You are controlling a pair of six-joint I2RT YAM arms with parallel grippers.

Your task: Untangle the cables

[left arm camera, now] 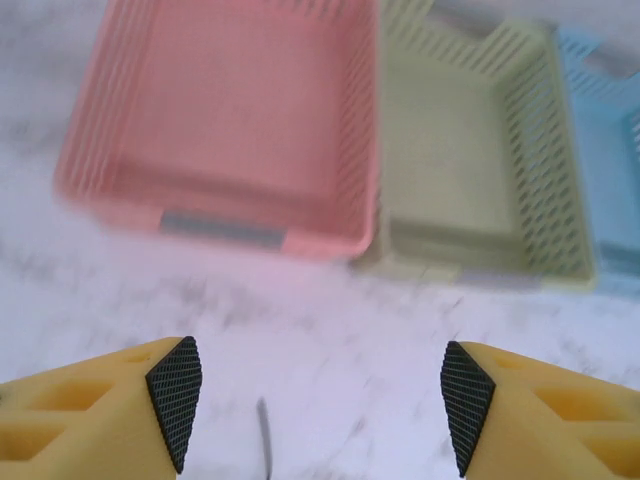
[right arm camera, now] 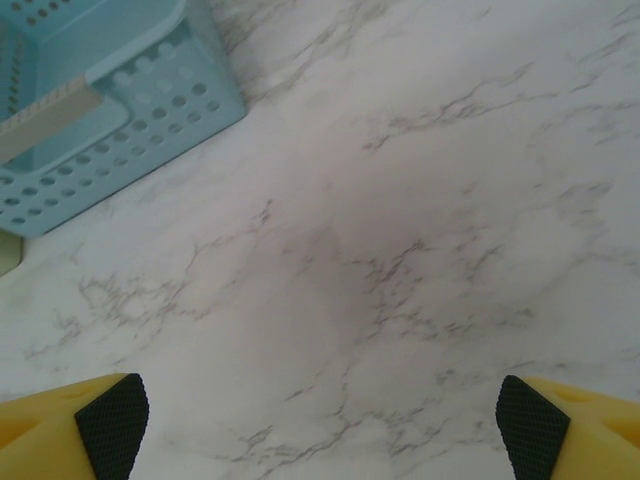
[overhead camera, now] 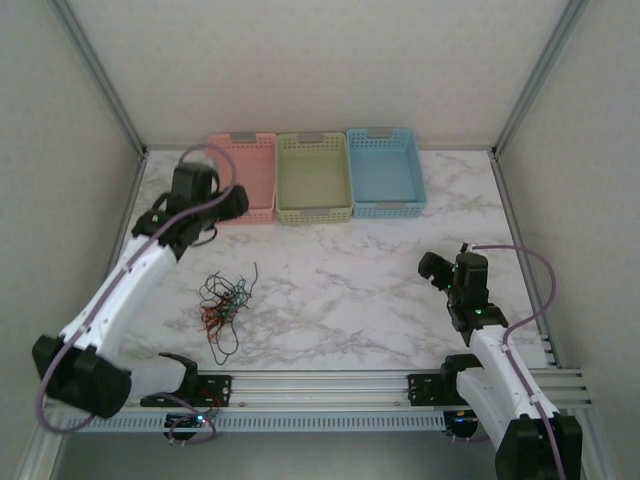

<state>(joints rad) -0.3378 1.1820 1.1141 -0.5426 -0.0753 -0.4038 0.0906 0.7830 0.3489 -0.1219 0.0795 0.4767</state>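
Observation:
The cables [overhead camera: 224, 300] lie in one tangled heap of thin black, red-orange and green wires on the marble table, left of centre. My left gripper [overhead camera: 232, 206] hovers beyond the heap, by the front of the pink basket [overhead camera: 243, 175]. In the left wrist view that gripper [left arm camera: 320, 405] is open with nothing between its pads, and one dark cable end [left arm camera: 265, 442] shows on the table below. My right gripper [overhead camera: 436, 268] is over bare table on the right. In its wrist view it [right arm camera: 322, 425] stands wide open and holds nothing.
Three baskets stand side by side at the back: the pink one [left arm camera: 230, 120], a green one [overhead camera: 314, 177] and a blue one [overhead camera: 385, 171]. The blue basket's corner [right arm camera: 90, 100] lies ahead-left of my right gripper. Frame posts run along both table sides.

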